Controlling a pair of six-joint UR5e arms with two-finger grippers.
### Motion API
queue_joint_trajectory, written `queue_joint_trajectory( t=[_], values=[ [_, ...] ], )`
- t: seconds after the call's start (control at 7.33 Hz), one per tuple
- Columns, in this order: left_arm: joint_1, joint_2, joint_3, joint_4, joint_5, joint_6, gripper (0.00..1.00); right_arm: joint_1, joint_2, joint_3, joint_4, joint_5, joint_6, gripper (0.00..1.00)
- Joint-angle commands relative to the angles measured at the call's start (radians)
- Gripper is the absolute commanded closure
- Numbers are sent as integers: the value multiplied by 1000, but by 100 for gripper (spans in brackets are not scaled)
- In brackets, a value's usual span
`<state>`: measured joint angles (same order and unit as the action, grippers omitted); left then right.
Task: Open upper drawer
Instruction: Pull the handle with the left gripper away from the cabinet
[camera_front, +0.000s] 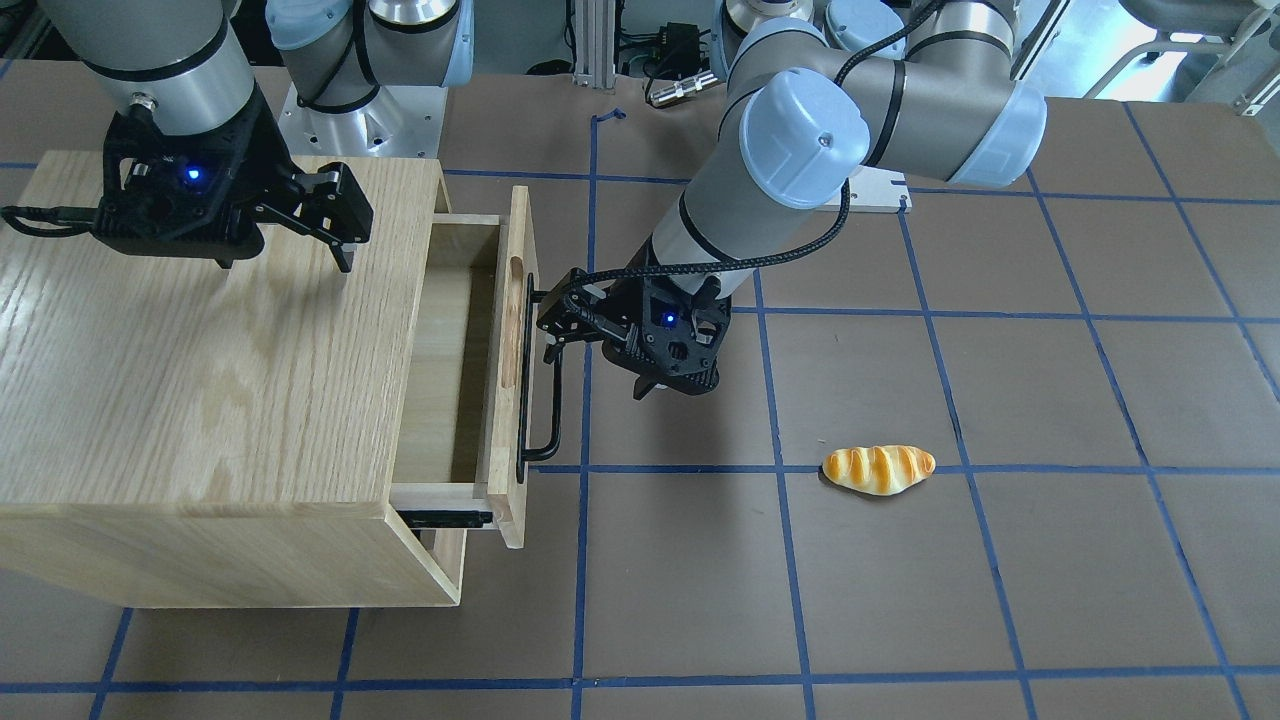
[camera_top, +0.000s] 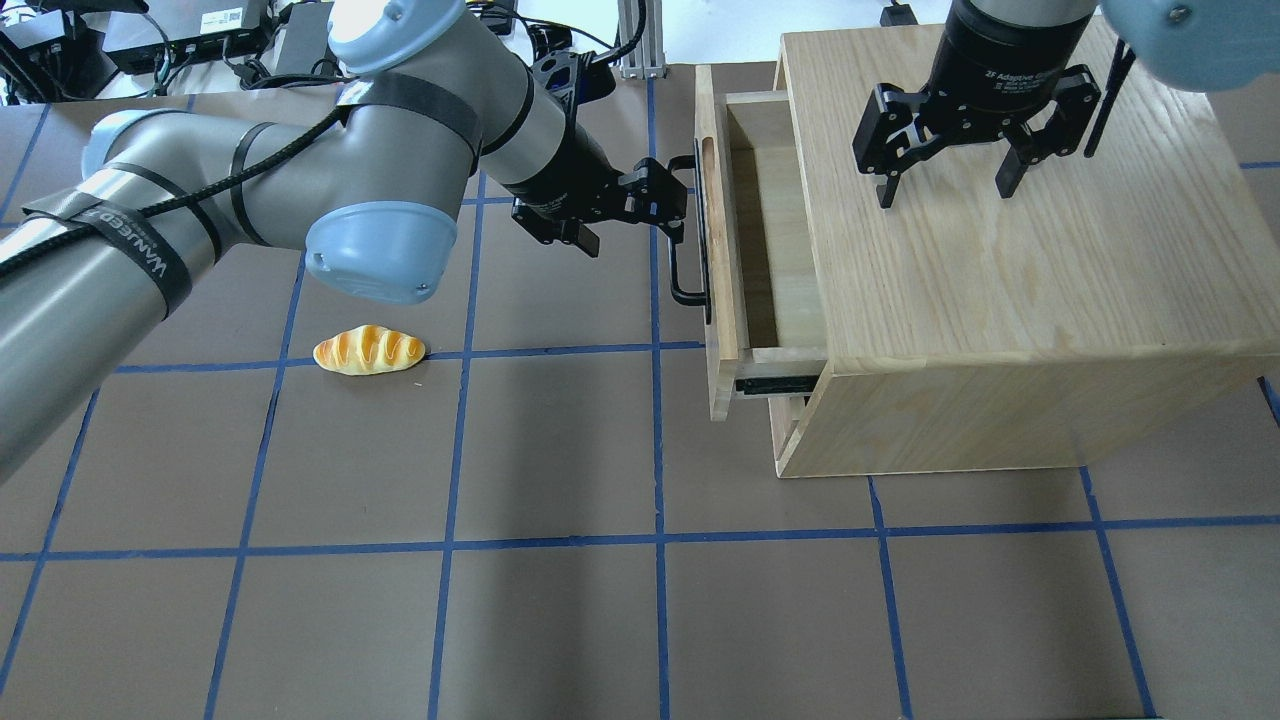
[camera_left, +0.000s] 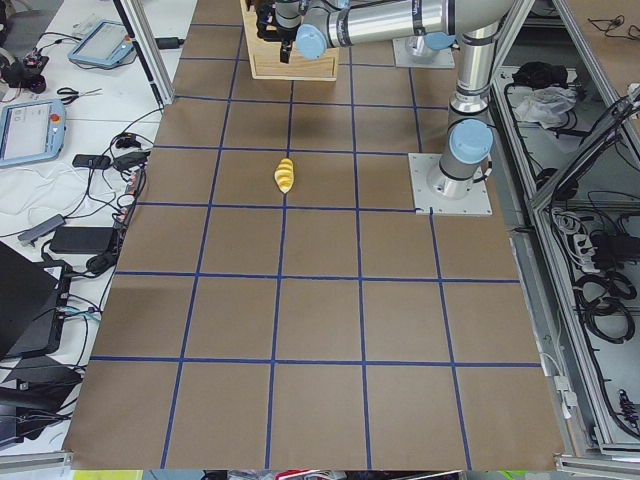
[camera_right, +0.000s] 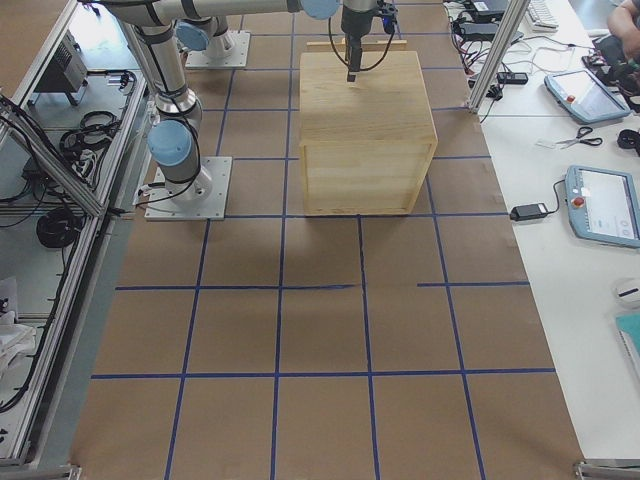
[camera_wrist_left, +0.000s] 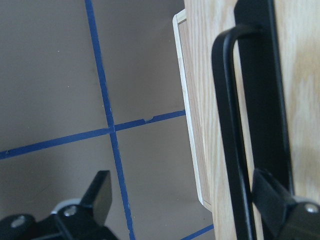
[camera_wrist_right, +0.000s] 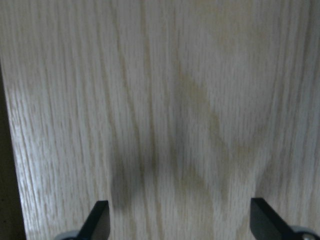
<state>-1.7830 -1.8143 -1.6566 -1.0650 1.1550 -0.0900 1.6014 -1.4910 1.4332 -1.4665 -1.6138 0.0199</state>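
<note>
Over cabinet (camera_top: 1000, 280), right fingers (camera_top: 882, 178) spread; wrist view shows left fingers (camera_wrist_left: 97, 192) spread around handle (camera_wrist_left: 230, 150).

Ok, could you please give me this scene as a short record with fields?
upper drawer: partly pulled out, visible inside empty
handle: black bar on the drawer front
left gripper: open, at the handle
right gripper: open, above the cabinet top
bread roll: on the table, apart from the cabinet
</note>
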Motion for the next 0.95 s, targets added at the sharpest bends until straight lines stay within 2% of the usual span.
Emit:
queue_joint_trajectory(
  t=[0.0,0.82],
  values=[
    [23,4,-3,2,-3,16,0,0,0,0,0,0,-1,0],
    [42,7,-5,-1,-1,82,0,0,0,0,0,0,-1,0]
  ],
)
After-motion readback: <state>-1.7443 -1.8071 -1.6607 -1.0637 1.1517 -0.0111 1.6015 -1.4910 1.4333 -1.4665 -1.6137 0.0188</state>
